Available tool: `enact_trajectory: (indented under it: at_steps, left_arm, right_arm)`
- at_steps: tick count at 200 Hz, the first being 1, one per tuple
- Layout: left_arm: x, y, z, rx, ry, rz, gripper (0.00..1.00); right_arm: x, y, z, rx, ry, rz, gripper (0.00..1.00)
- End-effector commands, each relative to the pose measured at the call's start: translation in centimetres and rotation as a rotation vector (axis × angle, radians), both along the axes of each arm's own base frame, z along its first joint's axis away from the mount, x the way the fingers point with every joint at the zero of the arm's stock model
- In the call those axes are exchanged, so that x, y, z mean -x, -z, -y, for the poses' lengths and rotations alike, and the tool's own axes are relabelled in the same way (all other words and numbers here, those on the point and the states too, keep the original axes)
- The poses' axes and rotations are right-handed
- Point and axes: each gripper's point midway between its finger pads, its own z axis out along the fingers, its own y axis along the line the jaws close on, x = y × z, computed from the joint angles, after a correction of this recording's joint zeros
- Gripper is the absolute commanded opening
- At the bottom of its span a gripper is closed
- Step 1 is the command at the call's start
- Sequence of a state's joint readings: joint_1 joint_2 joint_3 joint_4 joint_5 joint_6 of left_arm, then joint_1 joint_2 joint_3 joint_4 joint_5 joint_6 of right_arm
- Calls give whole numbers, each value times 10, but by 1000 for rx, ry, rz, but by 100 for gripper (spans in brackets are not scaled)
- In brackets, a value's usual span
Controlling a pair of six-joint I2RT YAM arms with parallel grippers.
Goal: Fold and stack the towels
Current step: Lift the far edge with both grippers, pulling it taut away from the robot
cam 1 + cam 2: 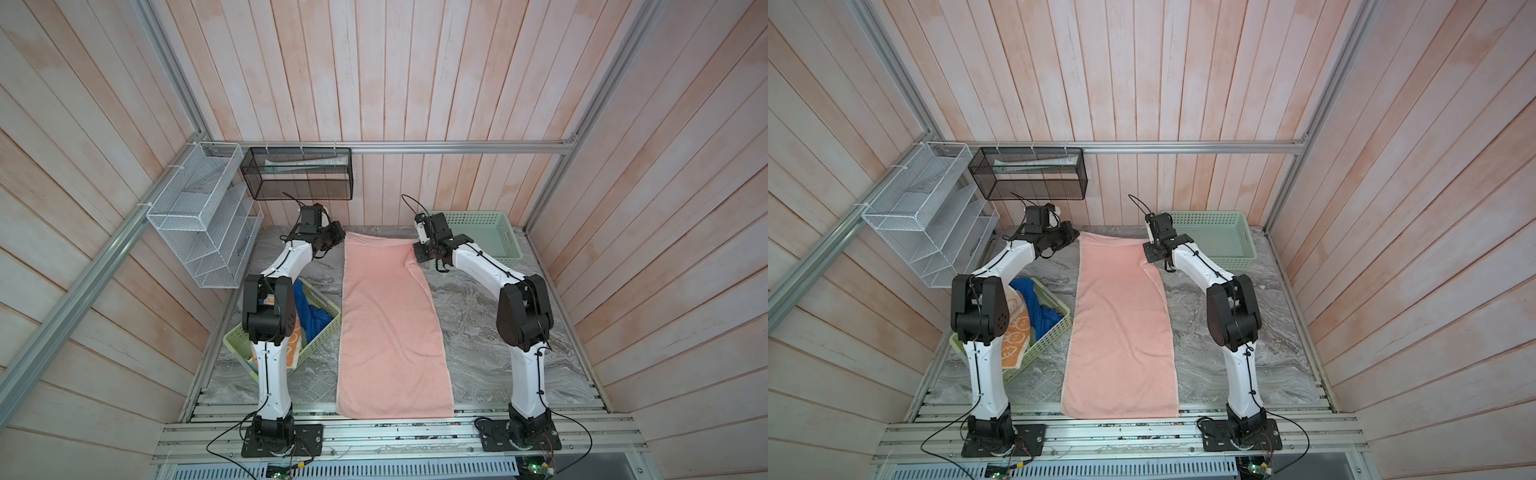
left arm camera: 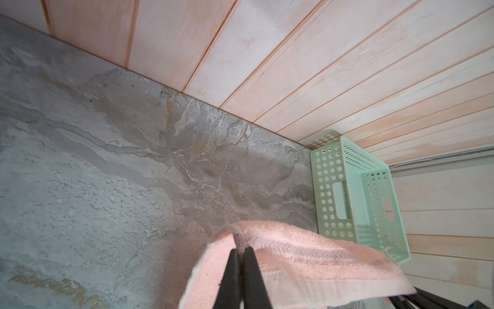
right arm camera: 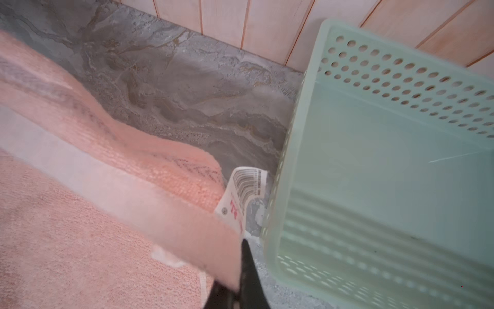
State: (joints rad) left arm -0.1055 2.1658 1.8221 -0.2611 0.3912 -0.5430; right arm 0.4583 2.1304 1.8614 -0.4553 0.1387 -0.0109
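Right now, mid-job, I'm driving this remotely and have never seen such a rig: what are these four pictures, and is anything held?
Two robot arms with pincer grippers stand at a grey table. Two pictures look down from above; two come from wrist cameras. A pink towel lies between the arms. The left gripper is shut on its far left corner, the right gripper on its far right. A green basket holds a blue towel and an orange towel.

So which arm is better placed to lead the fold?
Left, marginally: the left claw pinches a far corner of the pink towel cleanly; the right claw holds a corner that is rumpled inward.
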Motion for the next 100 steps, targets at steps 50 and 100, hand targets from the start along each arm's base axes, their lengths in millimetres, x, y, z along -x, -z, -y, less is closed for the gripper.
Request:
enact_trajectory:
  at_steps: [50, 100]
  left_arm:
    - [20, -107, -13, 24, 31, 148, 0]
    - [16, -148, -24, 15, 14, 204, 0]
  right_arm:
    - [-35, -90, 11, 174, -48, 96, 0]
    - [-45, -157, 22, 72, -24, 264, 0]
